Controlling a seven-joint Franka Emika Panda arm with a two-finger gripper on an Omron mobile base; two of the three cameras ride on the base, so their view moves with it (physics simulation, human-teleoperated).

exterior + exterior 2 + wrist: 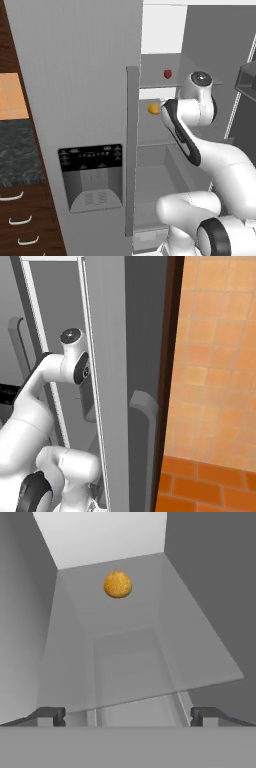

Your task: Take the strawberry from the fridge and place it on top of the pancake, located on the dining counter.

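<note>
Progress looks early to me: the fridge (pixel 75 100) stands with one door swung open, and the arm reaches into the open compartment, but nothing has been picked up.

The strawberry (pixel 168 74) sits on the upper glass shelf (pixel 160 80), toward its back and roughly midway between the shelf's side edges, untouched. One shelf lower lies a small orange-yellow fruit (pixel 153 108), near the left edge of that lower shelf (pixel 125 657) as seen from the left base camera.

The gripper (pixel 128 714) has its jaws spread wide, with nothing between them. From the hand camera, the two dark fingertips (pixel 47 715) frame the front edge of the lower shelf, and the orange-yellow fruit (pixel 118 584) lies ahead toward the back of it. So the hand seems lined up with the wrong level; the berry is a shelf above.

What I judge remains is nearly everything: raising the hand to the upper shelf, closing on the strawberry, drawing it out of the fridge, and carrying it over to the pancake on the dining counter. The berry is tiny, so the grasp will likely need care.
</note>
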